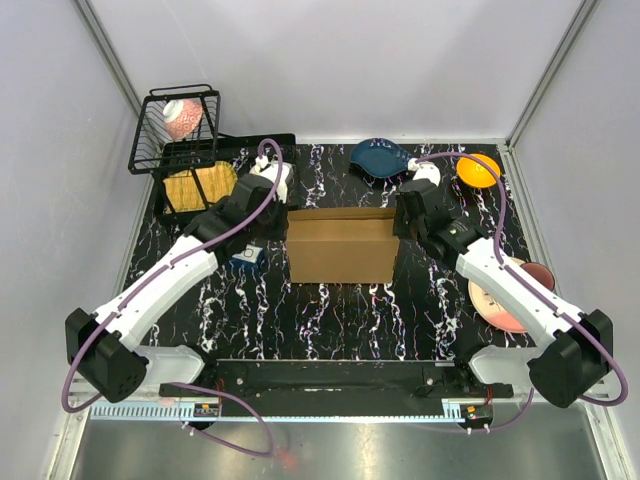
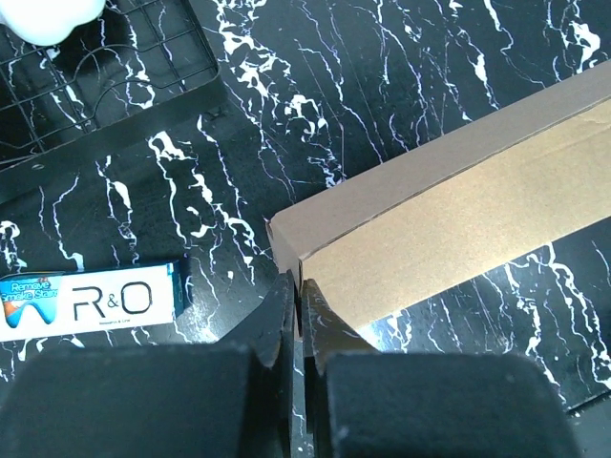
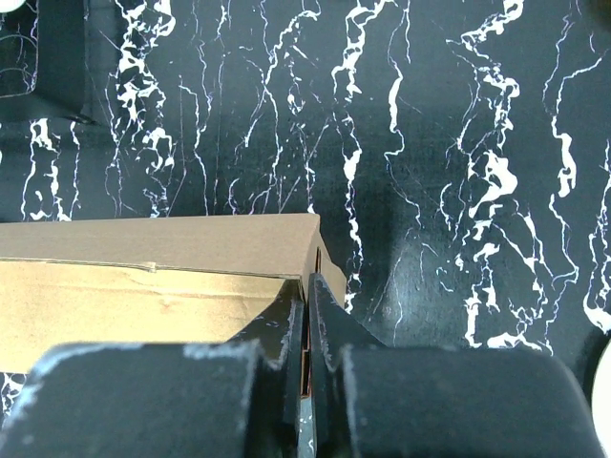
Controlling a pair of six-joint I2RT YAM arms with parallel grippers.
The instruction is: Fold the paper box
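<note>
On the table (image 1: 330, 310), the paper box (image 1: 340, 250) lies between both end effectors (image 2: 298, 291) (image 3: 305, 291).

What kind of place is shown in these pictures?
Probably a robot test cell: plain white walls enclose a black marbled table, with two arms bolted at its near edge.

The widest free room lies on the near side of the paper box (image 1: 340, 250), where bare table (image 1: 330, 320) runs to the arm bases. The box's left end is crowded by the left gripper (image 2: 298, 286) at its corner, with a small carton (image 1: 247, 258) just beside. Farther left and beyond stand a wire basket (image 1: 178, 128) and a black tray (image 1: 250, 148). Beyond the box, a narrow strip is open before a blue dish (image 1: 383, 158) and an orange bowl (image 1: 478, 170). The right gripper (image 3: 307, 286) blocks the right end, and a pink plate (image 1: 497, 303) lies farther right.
</note>
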